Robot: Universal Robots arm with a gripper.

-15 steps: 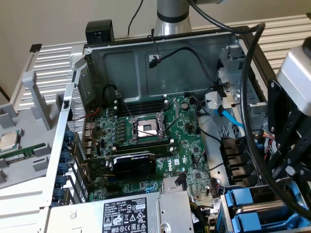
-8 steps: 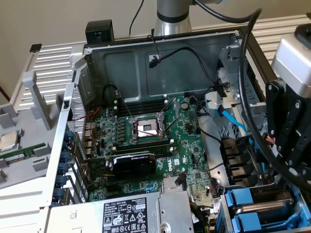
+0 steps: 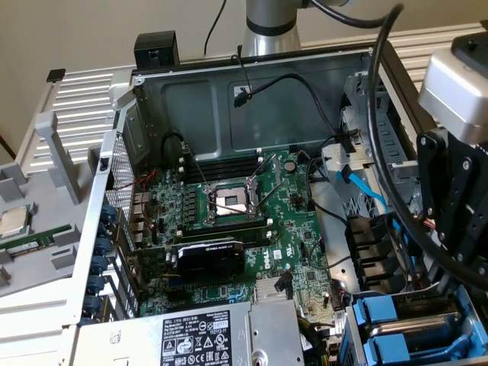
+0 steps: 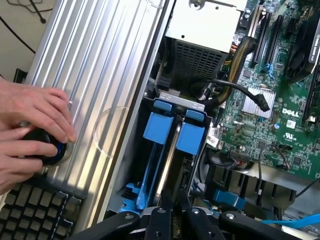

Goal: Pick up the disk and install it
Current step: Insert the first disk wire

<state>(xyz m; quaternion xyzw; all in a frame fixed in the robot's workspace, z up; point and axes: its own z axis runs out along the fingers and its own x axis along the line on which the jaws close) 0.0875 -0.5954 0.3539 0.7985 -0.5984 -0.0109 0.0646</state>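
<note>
A person's hands [image 4: 30, 125] rest on a black knob [image 4: 47, 147] beside a keyboard [image 4: 35, 205]. At the exterior view's left we see a small square chip [image 3: 13, 220] in a grey tray on the ribbed surface [image 3: 76, 114], just outside the open computer case [image 3: 252, 91]. Inside the case lie the motherboard [image 3: 229, 221] and the grey power supply [image 3: 198, 335]. At the exterior view's right is the drive bay [image 3: 358, 335], and the disk [image 4: 170, 160] sits in it in its blue carrier. Our fingers [image 4: 161, 216] are drawn close together, holding nothing, above the drive bay near the disk.
</note>
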